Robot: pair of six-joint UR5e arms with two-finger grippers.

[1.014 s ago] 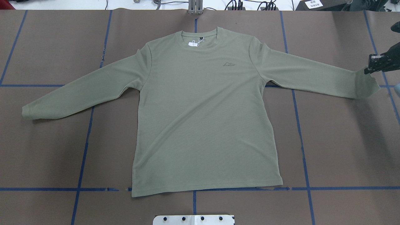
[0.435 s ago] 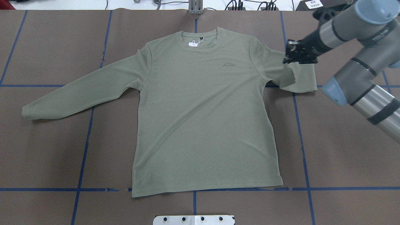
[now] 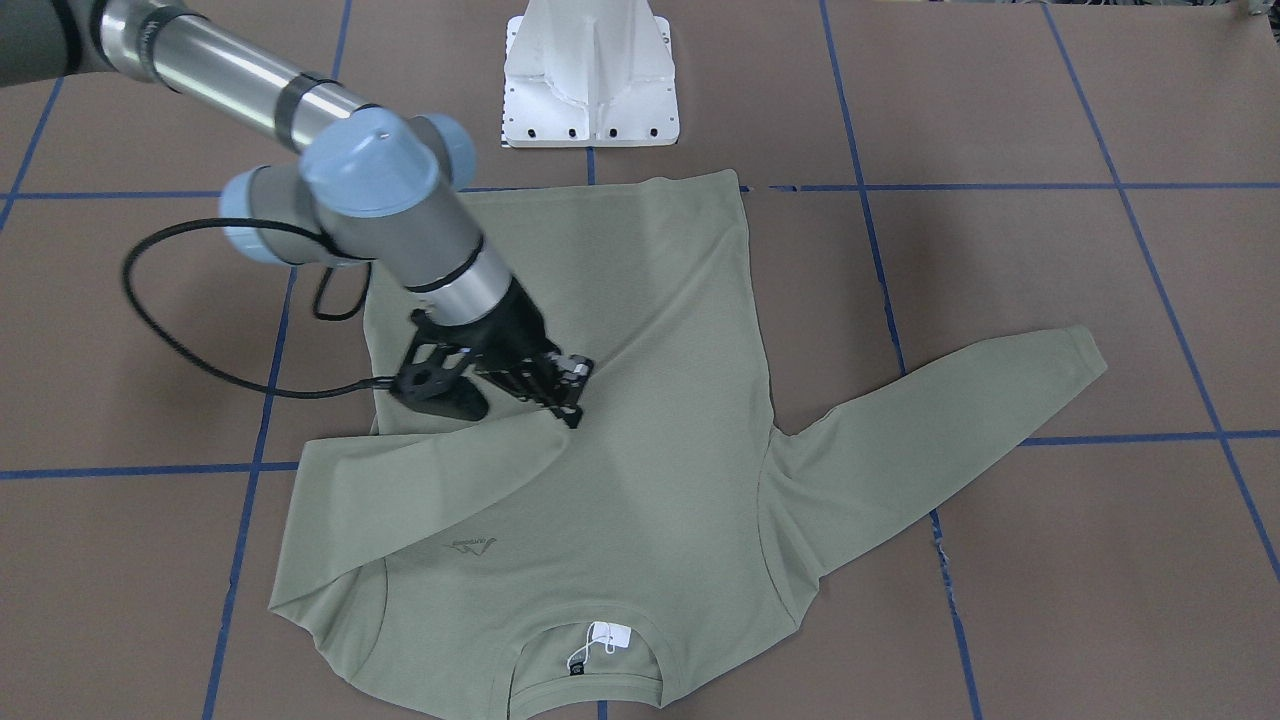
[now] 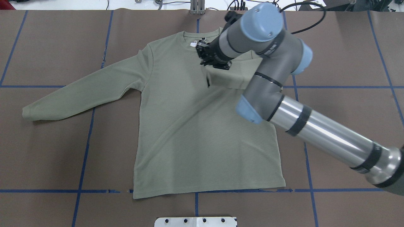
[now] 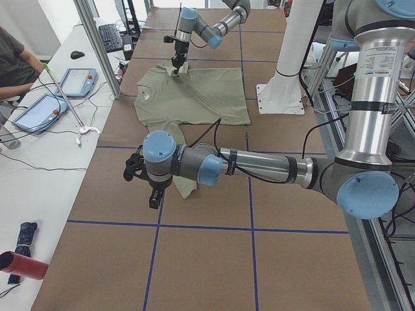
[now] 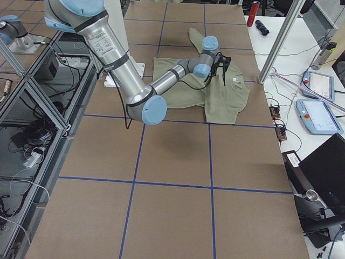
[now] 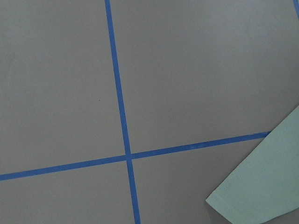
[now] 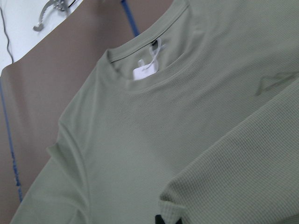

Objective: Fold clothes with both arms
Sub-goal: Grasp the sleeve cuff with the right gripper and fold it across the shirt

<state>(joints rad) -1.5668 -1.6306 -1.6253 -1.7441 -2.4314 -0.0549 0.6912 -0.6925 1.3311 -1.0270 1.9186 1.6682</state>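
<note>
Right end effector (image 3: 570, 408) is clamped on the cuff of one sleeve (image 4: 232, 78) of the shirt (image 4: 195, 135). Its black fingers are closed with knit bunched between them, and the right wrist view shows that pinch at its bottom edge. Left end effector (image 5: 150, 188) hovers high beside the cuff of the other sleeve (image 4: 79, 94). It shows only in the view from the robot's left, so I cannot tell whether its jaws are apart or together.

The shirt lies face up on the tabletop (image 4: 47, 151), collar away from the robot and hem near the white pedestal base (image 3: 590, 80). The held sleeve is folded over at the shoulder and lies across the chest, its cuff end over the upper chest.

A white tag (image 3: 607, 637) on a white string hangs inside the round collar; no print on it can be read. A small tonal logo (image 3: 470, 545), a mountain outline over lettering too small to read, sits on the chest. The front-facing and right wrist views show it just beside the folded sleeve's edge, while in the overhead view it is covered. The left wrist view shows only the other sleeve's stitched cuff near a crossing of blue tape lines (image 7: 122, 116).

The fabric is sage green with a fine waffle-like texture, ribbed at the collar. The tabletop is matt brown.
</note>
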